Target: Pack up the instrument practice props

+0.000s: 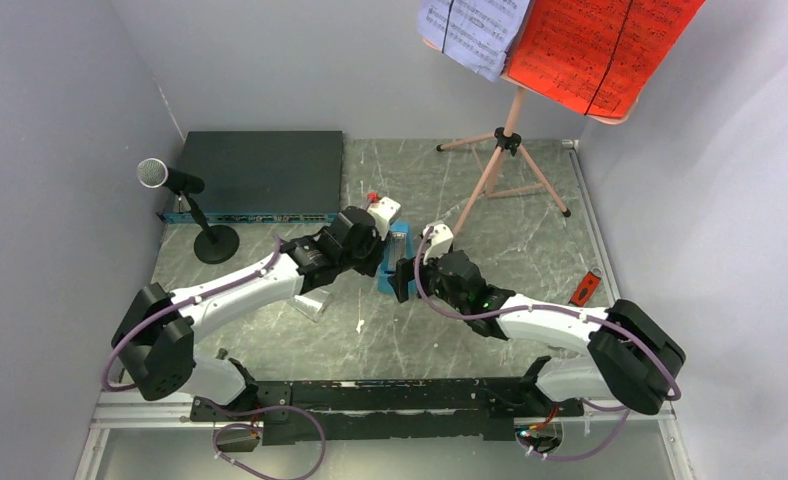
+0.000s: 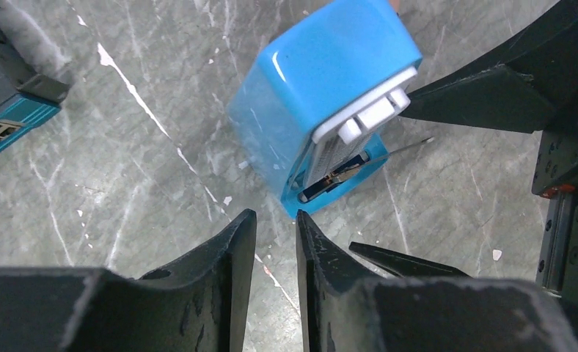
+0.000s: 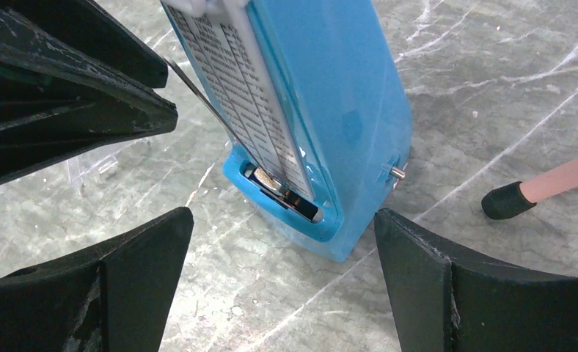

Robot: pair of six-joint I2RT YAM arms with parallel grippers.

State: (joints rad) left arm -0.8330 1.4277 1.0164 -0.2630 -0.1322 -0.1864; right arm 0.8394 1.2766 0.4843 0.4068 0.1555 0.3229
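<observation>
The blue pyramid metronome (image 1: 394,258) stands mid-table between my two grippers, its front open and its thin pendulum rod leaning out. In the left wrist view the metronome (image 2: 323,95) is just beyond my left gripper (image 2: 276,214), whose jaws are empty with only a narrow gap. My right gripper (image 3: 282,216) is open wide, with the metronome's base (image 3: 330,220) just ahead of the jaws and not touching them. The microphone (image 1: 153,173) stands at the left. The pink music stand (image 1: 510,140) at the back right holds a red sheet (image 1: 600,50) and a lavender sheet (image 1: 475,25).
A flat black electronics box (image 1: 260,172) lies at the back left. A red-handled tool (image 1: 585,288) lies by the right wall. A clear plastic piece (image 1: 310,303) lies under the left arm. A black-tipped stand foot (image 3: 506,202) is to the right of the metronome.
</observation>
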